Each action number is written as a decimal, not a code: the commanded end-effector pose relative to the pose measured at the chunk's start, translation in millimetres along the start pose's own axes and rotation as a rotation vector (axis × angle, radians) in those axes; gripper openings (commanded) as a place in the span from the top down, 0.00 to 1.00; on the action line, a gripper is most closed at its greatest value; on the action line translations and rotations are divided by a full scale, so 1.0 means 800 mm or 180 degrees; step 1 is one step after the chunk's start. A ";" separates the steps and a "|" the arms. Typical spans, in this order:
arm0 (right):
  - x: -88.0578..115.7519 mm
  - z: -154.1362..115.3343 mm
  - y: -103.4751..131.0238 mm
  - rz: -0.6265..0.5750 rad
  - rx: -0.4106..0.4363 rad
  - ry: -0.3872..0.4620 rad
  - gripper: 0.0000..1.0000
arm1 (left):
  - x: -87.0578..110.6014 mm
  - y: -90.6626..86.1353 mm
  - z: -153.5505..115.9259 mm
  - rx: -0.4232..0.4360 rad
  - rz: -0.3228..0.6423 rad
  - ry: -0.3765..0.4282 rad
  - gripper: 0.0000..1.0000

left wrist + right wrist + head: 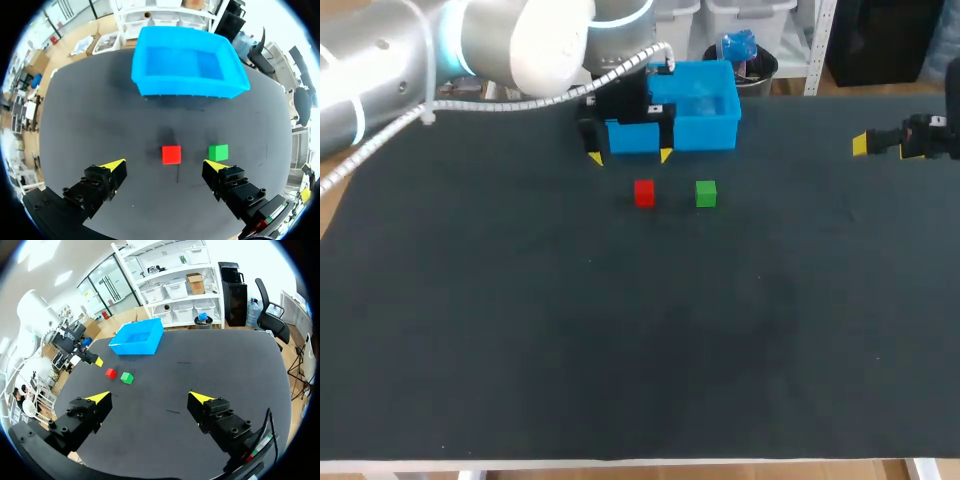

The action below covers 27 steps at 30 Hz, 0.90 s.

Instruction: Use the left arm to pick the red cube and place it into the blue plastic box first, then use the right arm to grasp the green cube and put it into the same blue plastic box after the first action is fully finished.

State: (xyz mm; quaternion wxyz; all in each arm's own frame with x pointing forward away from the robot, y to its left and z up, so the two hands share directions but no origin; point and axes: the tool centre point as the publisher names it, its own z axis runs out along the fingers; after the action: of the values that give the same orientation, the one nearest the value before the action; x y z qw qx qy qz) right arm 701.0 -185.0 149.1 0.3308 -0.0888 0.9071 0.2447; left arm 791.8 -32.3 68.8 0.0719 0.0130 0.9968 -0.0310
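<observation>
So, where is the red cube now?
In the head view, the red cube lies on the table left of the green cube, apart from it, in front of the blue box.

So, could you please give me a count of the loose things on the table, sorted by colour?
Red: 1, the red cube
Green: 1, the green cube
Blue: 1, the blue box
Total: 3
</observation>
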 end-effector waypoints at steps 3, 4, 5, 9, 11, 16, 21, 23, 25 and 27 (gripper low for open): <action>0.000 0.000 0.000 -0.0001 -0.0001 0.0002 0.00 | 0.001 -0.002 0.023 0.0010 0.0056 -0.0019 0.00; 0.000 0.000 0.000 -0.0001 -0.0001 0.0002 0.00 | 0.003 -0.003 0.025 0.0001 0.0091 -0.0066 0.00; 0.000 0.000 0.000 -0.0001 -0.0001 0.0002 0.00 | 0.004 -0.004 0.028 -0.0006 0.0103 -0.0076 0.00; 0.000 0.000 0.000 -0.0001 -0.0001 0.0002 0.00 | 0.008 -0.003 0.039 0.0014 0.0110 -0.0110 0.00; 0.000 0.000 0.000 -0.0001 -0.0001 0.0002 0.00 | 0.010 -0.002 0.044 0.0017 0.0108 -0.0116 0.00; 0.000 0.000 0.000 -0.0001 -0.0001 0.0002 0.00 | 0.011 0.000 0.059 0.0016 0.0064 -0.0143 0.00; 0.000 0.000 0.000 -0.0001 -0.0001 0.0002 0.00 | 0.013 -0.002 0.072 0.0000 0.0053 -0.0154 0.00; 0.000 0.000 0.000 -0.0001 -0.0001 0.0002 0.00 | 0.013 -0.002 0.076 0.0004 0.0050 -0.0163 0.00; 0.000 0.000 0.000 -0.0001 -0.0001 0.0002 0.00 | 0.013 -0.003 0.079 0.0006 0.0049 -0.0170 0.00; 0.000 0.000 0.000 -0.0001 -0.0001 0.0002 0.00 | 0.012 -0.003 0.081 -0.0016 0.0055 -0.0180 0.00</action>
State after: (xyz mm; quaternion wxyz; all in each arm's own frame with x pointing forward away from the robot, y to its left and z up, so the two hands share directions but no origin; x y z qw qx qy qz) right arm 701.0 -185.0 149.1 0.3308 -0.0888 0.9071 0.2447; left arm 790.6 -37.2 6.2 0.0988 0.0210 0.9944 -0.0305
